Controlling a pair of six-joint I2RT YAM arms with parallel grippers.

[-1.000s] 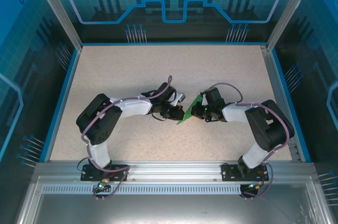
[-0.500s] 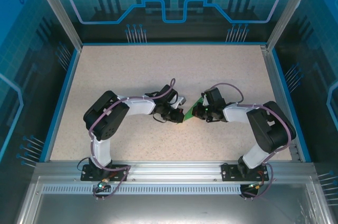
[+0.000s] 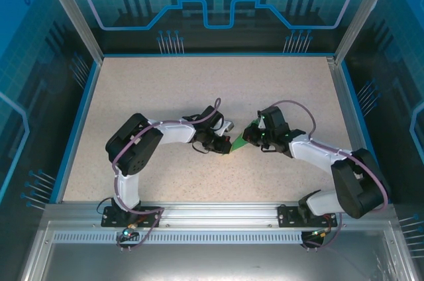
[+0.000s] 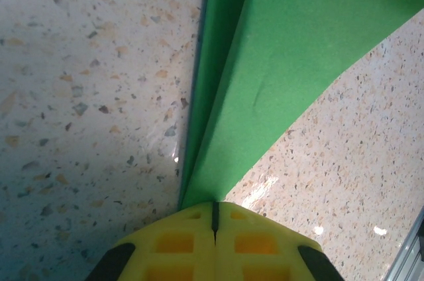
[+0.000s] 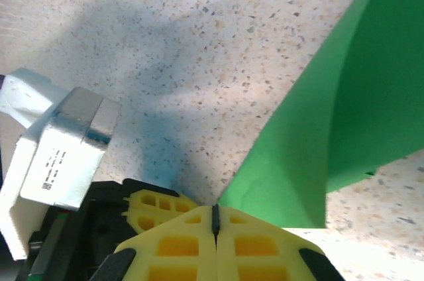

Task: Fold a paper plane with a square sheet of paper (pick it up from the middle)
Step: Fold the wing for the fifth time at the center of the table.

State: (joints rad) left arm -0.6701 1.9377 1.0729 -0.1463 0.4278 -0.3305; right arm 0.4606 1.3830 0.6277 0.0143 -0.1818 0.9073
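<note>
Since a sec ago the right arm swung its elbow out & the green paper [image 3: 239, 143] looks thinner, mid counter [image 3: 165, 89], w/ left gripper [image 4: 213, 211] pinched tight on it & right gripper shut above it, so prob. a fold's getting squeezed.

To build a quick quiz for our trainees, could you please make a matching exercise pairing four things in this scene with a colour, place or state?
Things:
1. green paper
2. left gripper
3. right gripper
4. table

Descriptions:
a. speckled beige
b. shut above the paper, reaching in from the right of the top view
c. folded, pinched by the left gripper
d. shut on the paper, reaching in from the left of the top view

Pairs: 1-c, 2-d, 3-b, 4-a.
</note>
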